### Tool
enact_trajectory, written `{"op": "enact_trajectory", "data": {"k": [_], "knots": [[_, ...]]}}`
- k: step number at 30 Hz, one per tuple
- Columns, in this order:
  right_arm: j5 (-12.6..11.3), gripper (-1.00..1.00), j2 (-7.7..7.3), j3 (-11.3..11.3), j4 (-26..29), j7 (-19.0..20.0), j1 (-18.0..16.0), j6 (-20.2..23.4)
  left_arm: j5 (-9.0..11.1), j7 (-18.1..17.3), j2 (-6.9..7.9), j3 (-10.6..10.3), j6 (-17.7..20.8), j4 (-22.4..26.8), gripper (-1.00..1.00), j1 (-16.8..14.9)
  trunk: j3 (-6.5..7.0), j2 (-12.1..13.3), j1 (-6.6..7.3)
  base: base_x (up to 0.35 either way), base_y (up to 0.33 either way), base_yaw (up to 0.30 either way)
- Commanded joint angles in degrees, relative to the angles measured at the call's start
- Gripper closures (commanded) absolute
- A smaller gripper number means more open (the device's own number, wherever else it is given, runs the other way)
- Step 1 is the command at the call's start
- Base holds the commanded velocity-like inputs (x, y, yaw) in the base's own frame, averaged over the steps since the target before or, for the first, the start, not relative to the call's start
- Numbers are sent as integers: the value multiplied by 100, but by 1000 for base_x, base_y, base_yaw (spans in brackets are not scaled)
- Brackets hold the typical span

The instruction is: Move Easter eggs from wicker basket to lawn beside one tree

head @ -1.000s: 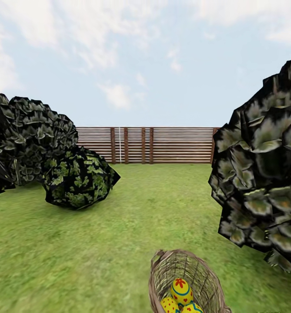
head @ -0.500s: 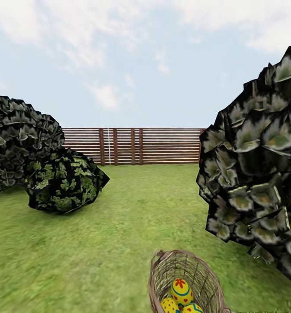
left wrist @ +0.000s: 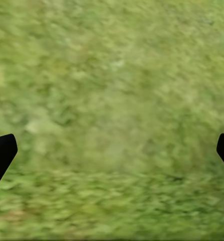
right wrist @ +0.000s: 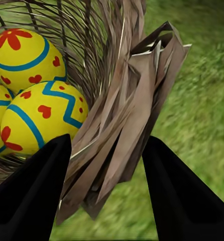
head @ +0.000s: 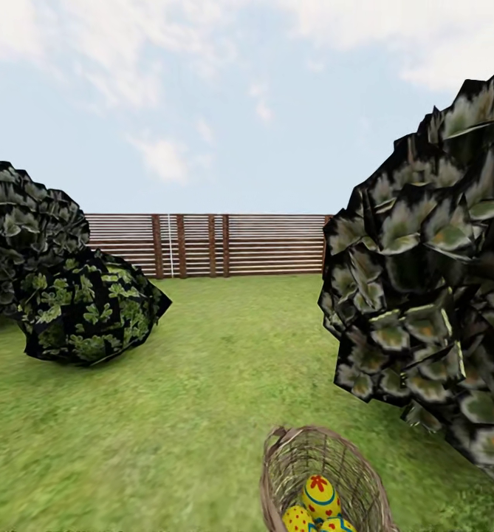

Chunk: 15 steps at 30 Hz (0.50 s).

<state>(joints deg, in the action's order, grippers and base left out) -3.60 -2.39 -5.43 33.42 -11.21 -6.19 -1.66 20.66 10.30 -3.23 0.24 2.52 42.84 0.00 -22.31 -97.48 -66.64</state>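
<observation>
The wicker basket [head: 304,457] sits at the bottom edge of the head view over the lawn [head: 202,384]. Three Easter eggs lie inside it: one with a red flower [head: 319,496], one dotted [head: 297,520], one with blue zigzag [head: 338,525]. In the right wrist view my right gripper [right wrist: 107,145] is shut on the basket's woven rim [right wrist: 127,110], with the eggs [right wrist: 41,113] just inside the wall. My left gripper [left wrist: 112,145] is open over bare grass, its black fingertips [left wrist: 1,153] at the picture's edges. A tree trunk is out of view.
A big mass of blocky dark leaves [head: 431,295] stands close on the right, reaching down to the grass. Two dark leafy bushes [head: 84,310] stand at the left. A slatted wooden fence [head: 210,245] closes the lawn at the back, with open grass in between.
The whole head view has shifted: bushes and fence slid left, and the leafy mass on the right looms larger. The basket with its eggs keeps its place in the view.
</observation>
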Motion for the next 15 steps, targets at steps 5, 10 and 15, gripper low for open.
{"op": "enact_trajectory", "data": {"k": [5,10,15], "knots": [[-10,100,2,10,7,-38,-5,-18,35,22,-2,2,22,14,-100,0,-53,-4,0,0,0,-32],[-9,100,2,15,6,-46,-5,-18,35,22,-2,2,23,12,-100,0,-100,-4,0,0,0,-109],[-1,100,0,16,6,-54,-5,-18,35,20,-2,2,25,13,-100,0,-145,-4,0,0,0,-128]]}}
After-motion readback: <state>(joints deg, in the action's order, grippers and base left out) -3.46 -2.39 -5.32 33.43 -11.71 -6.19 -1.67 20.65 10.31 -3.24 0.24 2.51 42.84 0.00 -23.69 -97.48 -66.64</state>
